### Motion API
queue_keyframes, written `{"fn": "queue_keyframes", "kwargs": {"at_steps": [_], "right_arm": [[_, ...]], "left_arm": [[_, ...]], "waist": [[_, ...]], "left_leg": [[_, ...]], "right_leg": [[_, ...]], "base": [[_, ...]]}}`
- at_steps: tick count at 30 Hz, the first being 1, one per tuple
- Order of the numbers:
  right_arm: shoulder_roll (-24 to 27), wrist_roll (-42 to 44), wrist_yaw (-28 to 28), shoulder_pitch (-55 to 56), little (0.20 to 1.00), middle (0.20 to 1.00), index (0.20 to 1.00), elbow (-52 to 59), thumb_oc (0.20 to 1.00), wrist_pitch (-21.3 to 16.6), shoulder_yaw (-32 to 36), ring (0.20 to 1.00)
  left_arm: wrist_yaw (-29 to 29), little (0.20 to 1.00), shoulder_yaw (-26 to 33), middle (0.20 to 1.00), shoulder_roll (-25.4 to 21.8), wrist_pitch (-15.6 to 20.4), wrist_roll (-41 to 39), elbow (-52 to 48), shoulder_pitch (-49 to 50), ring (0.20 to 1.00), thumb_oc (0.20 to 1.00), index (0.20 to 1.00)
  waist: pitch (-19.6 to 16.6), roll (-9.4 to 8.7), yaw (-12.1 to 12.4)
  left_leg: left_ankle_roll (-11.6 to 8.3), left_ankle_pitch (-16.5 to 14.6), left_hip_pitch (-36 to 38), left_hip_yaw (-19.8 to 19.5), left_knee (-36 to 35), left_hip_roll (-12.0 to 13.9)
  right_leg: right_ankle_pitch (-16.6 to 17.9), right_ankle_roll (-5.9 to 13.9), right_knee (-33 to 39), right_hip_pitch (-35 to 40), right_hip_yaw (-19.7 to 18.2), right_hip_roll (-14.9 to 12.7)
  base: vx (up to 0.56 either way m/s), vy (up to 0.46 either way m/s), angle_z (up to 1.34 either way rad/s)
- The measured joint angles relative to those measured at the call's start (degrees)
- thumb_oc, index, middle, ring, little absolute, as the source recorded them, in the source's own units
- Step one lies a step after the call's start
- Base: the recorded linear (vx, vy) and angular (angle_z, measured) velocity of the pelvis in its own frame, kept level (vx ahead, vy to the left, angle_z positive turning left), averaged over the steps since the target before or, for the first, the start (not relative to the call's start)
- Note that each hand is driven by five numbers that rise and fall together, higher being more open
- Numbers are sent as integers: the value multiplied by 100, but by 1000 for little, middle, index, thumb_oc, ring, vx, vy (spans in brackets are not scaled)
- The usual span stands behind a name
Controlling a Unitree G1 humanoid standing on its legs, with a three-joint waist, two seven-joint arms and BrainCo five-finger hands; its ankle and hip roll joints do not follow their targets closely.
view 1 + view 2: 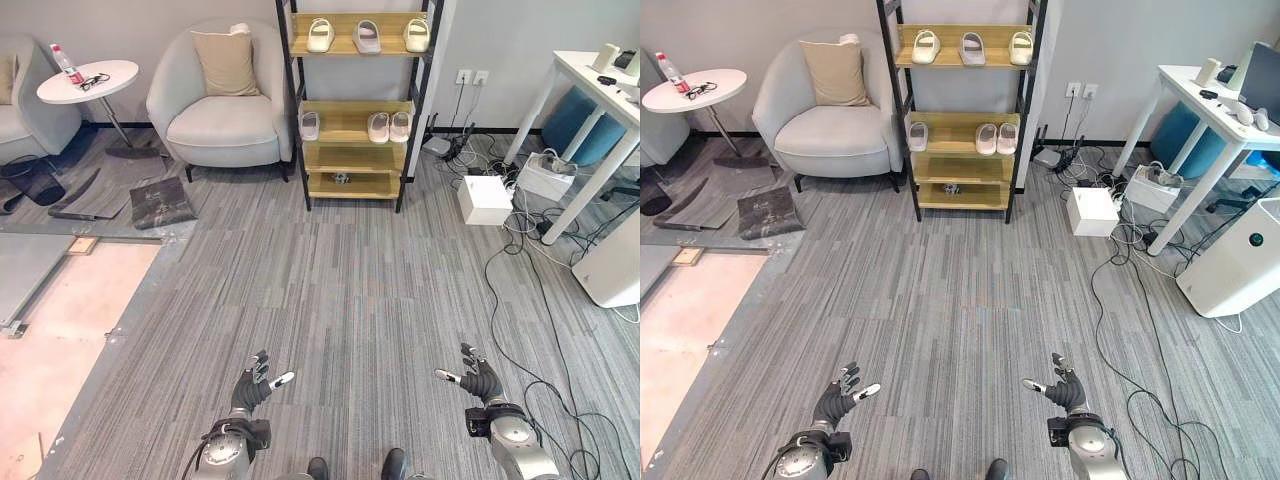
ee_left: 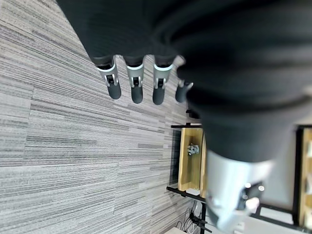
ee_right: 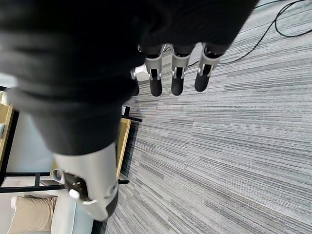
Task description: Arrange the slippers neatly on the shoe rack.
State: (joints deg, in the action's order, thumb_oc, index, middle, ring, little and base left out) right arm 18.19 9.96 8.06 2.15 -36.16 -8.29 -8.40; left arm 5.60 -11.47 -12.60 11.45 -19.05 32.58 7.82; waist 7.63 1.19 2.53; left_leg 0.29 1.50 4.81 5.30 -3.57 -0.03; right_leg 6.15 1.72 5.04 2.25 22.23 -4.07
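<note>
Standing well back from the shoe rack (image 1: 355, 100), whose shelves carry the slippers (image 1: 388, 127), left hand (image 1: 254, 385) and right hand (image 1: 478, 380) hang empty, fingers relaxed, though arrangement is not finished

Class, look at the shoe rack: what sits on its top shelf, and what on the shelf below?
The shoe rack has three slippers spaced across its top shelf. On the shelf below are a single slipper at the left and a pair at the right. The back of each shelf is shaded.

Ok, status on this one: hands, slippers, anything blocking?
Left hand and right hand open, empty, low over carpet. Slippers on shoe rack, top and middle shelves. Path clear; cables right.
</note>
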Motion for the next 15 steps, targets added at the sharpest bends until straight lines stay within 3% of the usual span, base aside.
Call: {"fn": "queue_keyframes", "kwargs": {"at_steps": [15], "right_arm": [[-48, 355, -204, 93, 1000, 1000, 1000, 11, 1000, 2, -10, 1000]], "left_arm": [[1, 1000, 22, 1000, 34, -61, -8, -5, 105, 1000, 1000, 1000]], "waist": [[27, 38, -21]], "left_leg": [[1, -1, 130, 51, -89, -4]], "right_leg": [[-27, 25, 0, 63, -55, 5]], "base": [[3, 0, -2]]}}
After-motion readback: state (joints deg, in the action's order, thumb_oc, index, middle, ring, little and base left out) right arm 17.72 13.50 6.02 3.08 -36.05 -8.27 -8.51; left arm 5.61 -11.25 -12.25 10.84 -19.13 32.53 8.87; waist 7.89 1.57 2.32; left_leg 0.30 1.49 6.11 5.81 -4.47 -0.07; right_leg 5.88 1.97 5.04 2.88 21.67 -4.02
